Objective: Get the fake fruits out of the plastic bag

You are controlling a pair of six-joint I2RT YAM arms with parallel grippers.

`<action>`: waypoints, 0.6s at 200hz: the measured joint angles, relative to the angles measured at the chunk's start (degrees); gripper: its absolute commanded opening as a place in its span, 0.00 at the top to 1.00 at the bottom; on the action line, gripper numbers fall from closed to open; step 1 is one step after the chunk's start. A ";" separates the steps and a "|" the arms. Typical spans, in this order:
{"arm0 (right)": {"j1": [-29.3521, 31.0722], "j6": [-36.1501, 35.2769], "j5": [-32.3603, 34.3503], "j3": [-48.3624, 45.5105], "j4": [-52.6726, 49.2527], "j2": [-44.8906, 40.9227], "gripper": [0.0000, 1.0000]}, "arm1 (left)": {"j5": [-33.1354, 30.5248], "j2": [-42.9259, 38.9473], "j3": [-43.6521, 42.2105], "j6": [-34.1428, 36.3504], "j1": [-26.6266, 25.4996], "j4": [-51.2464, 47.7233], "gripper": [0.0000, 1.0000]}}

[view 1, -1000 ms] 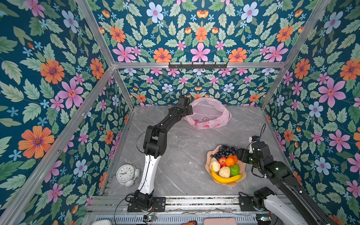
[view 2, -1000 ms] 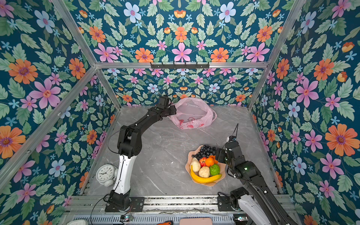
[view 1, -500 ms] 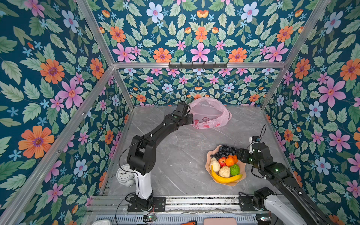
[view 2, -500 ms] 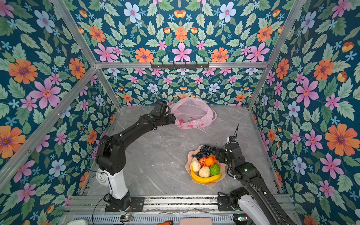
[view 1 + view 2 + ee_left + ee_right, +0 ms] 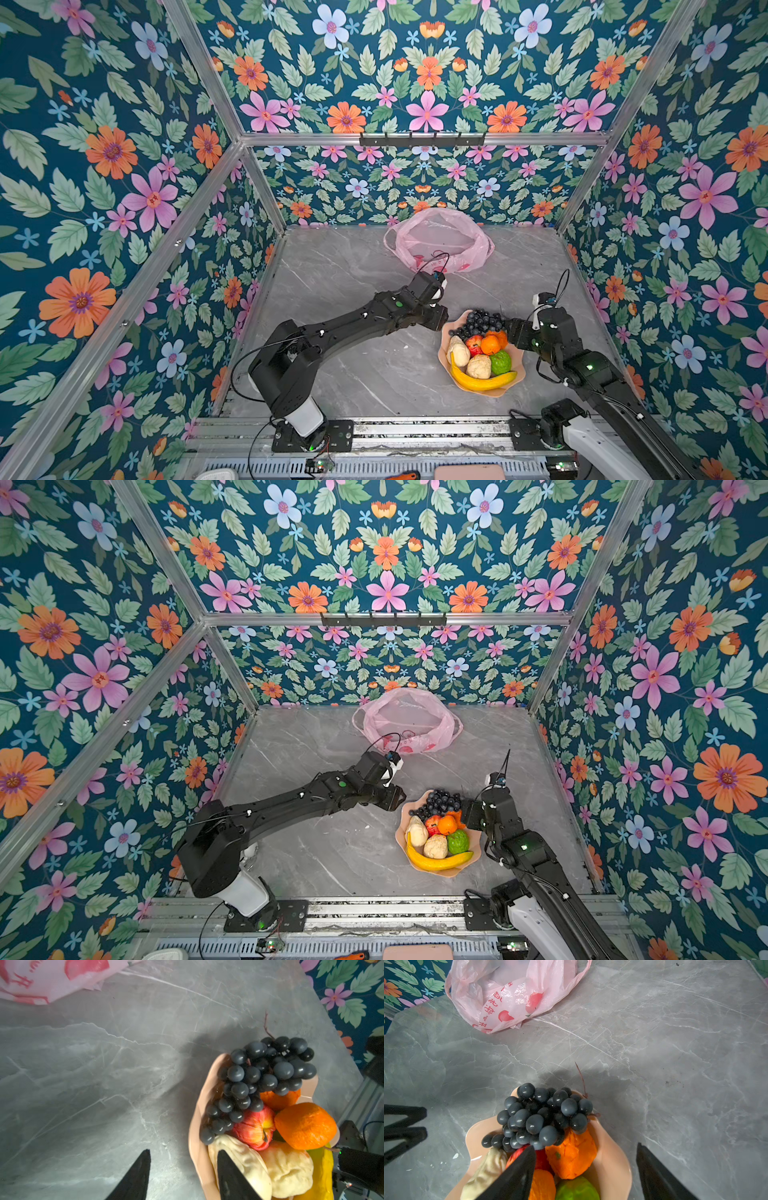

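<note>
The left tool (image 5: 182, 1176) is hanging part-open and empty just beside the peach bowl (image 5: 445, 332), one finger over the grey desk (image 5: 353, 270), the other over a cream piece (image 5: 243, 1163). The pink plastic bag (image 5: 440, 241) is lying slack near the back wall. The fake fruits (image 5: 478, 349) are sitting heaped in the bowl. The right tool (image 5: 585, 1174) is gaping wide and empty over the bowl's rim.

The left pincer (image 5: 441, 322) has swung from the plastic bag (image 5: 440, 241) to the bowl (image 5: 446, 332).
</note>
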 measured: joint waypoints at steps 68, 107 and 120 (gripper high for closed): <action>-0.02 0.46 -0.24 -0.24 0.07 -0.92 0.22 | 3.15 5.53 -0.07 -0.70 -2.34 1.40 0.65; 0.00 0.46 -0.24 -0.24 0.09 -0.98 0.22 | 4.02 7.37 -0.09 -1.31 -2.38 1.53 0.74; 0.00 0.46 -0.24 -0.24 0.09 -0.81 0.22 | 4.35 7.52 -0.09 -1.33 -2.40 1.62 0.77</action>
